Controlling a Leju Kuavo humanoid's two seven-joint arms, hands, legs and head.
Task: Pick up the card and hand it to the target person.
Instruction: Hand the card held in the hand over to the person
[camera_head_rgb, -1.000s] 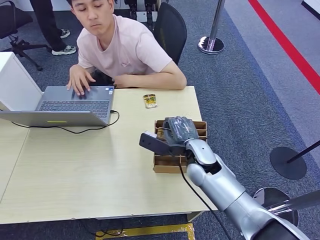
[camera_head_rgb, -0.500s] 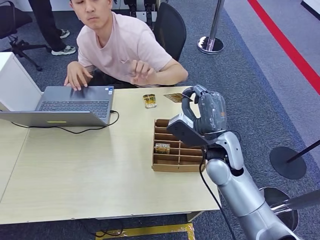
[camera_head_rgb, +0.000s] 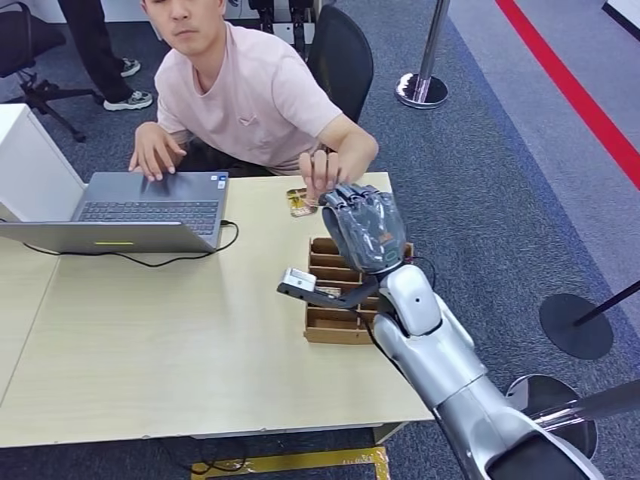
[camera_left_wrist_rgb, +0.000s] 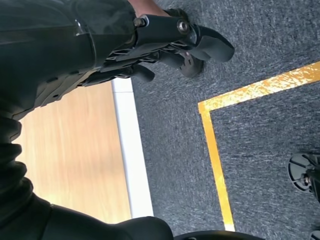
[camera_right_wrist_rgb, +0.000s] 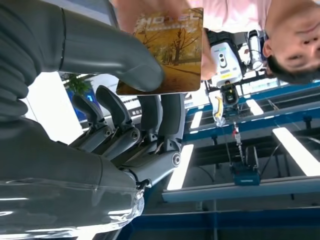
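We see the right robot hand (camera_right_wrist_rgb: 113, 115) pinching the card (camera_right_wrist_rgb: 166, 50) above the divider tray (camera_head_rgb: 332, 325), the person's hand (camera_head_rgb: 321, 172) touching it. Laptop (camera_head_rgb: 143, 210) well apart across the worktop (camera_head_rgb: 189, 340). Left robot hand (camera_left_wrist_rgb: 181, 45) curled, holding nothing, off the worktop edge.

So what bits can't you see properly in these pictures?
- Head view: the yellow picture card is hidden behind the robot's right hand, raised near the person's hand.
- Right wrist view: the thick grey thumb covers part of the yellow picture card; its top edge is partly covered by the person's fingers.
- Head view: part of the brown cardboard divider box sits behind the right arm.
- Left wrist view: the wooden table is blurred.
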